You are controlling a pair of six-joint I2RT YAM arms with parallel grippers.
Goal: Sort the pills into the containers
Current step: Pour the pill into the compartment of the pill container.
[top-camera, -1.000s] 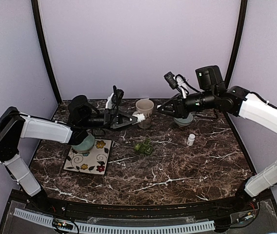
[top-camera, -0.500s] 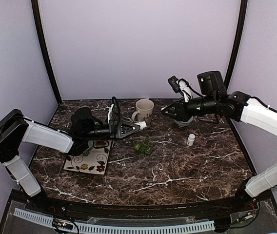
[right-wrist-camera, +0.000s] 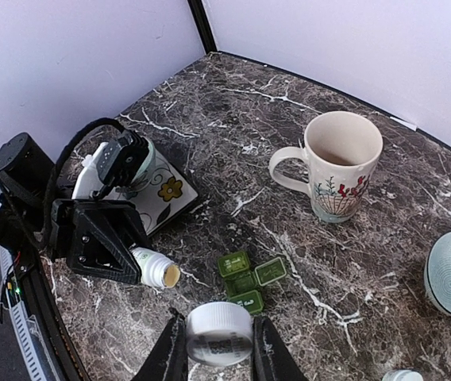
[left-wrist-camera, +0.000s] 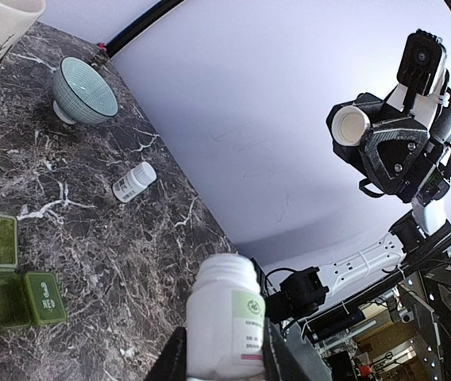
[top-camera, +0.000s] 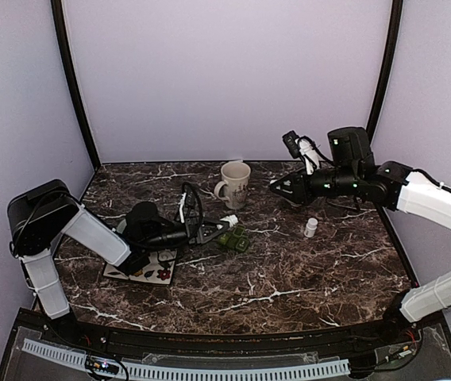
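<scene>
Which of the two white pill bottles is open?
The bottle in the left gripper, held sideways near the green pill box; the other bottle stands capped.

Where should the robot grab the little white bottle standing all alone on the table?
The small white bottle stands upright on the marble table, with nothing touching it. It is probably best to pinch its round body, below the cap, with the fingers coming in level from the robot's right. Its sides look straight and free all round, so the fingers should close evenly there.
</scene>
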